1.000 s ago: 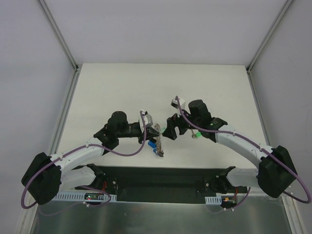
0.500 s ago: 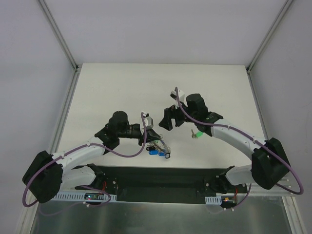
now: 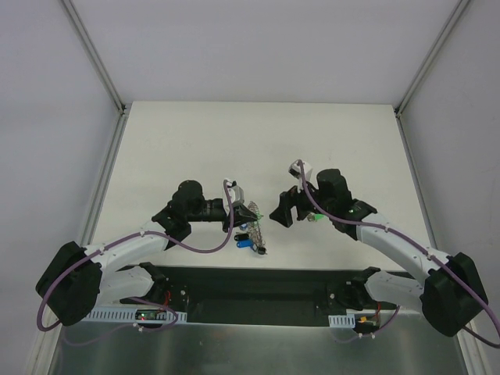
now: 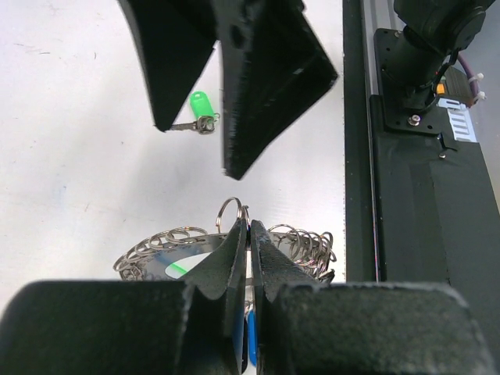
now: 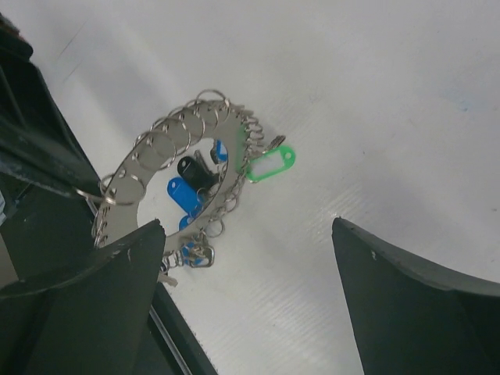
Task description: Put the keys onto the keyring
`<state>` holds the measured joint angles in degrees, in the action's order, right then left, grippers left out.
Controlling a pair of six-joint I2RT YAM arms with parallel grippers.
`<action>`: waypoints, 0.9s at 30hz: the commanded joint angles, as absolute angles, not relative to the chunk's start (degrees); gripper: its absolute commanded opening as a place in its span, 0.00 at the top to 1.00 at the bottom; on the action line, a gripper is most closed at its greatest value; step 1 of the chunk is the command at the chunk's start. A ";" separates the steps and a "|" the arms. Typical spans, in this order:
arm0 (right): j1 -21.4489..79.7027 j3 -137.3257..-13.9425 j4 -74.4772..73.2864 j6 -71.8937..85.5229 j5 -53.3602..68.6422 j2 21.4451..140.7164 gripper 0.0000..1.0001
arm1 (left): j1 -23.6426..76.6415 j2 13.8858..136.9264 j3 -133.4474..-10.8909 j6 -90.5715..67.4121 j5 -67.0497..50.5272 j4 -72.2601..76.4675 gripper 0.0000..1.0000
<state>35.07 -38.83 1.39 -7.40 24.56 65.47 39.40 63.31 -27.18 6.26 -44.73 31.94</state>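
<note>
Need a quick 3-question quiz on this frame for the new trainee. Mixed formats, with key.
1. True or false: the right gripper holds a key.
2. What colour is the head of the loose key lying apart from the keyring?
3. The left gripper is shut on: A) the keyring B) the loose key C) nothing.
Key: 1 false, its jaws stand open and empty; 2 green; 3 A.

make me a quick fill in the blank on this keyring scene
1. The left claw is ____ on the keyring.
2. The right claw is ____ and holds nothing.
3. The loose key lying on the table has a ____ head.
Missing words: shut; open; green
</note>
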 commanded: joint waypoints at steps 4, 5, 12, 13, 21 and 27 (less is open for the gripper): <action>35.86 -35.16 6.49 -11.69 31.28 60.12 0.12 | 39.81 62.66 -28.47 4.84 -47.45 37.09 1.00; 36.03 -35.16 7.03 -12.04 31.81 60.20 0.16 | 39.81 62.75 -28.74 4.75 -47.98 37.00 1.00; 37.96 -37.00 10.99 -16.16 37.44 62.75 0.30 | 39.81 62.40 -30.58 3.78 -50.80 35.42 1.00; 38.14 -37.18 10.90 -17.22 38.05 62.93 0.34 | 39.81 62.32 -30.85 3.87 -51.06 34.55 1.00; 38.76 -39.64 10.19 -19.42 40.17 64.07 0.51 | 39.81 62.23 -33.04 4.39 -54.22 31.38 1.00; 38.85 -41.39 10.20 -19.34 41.83 64.51 0.57 | 39.81 63.19 -34.89 4.92 -56.07 28.40 1.00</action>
<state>38.52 -37.91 7.51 -17.72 38.48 64.38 39.40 63.35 -31.14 4.03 -51.77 27.83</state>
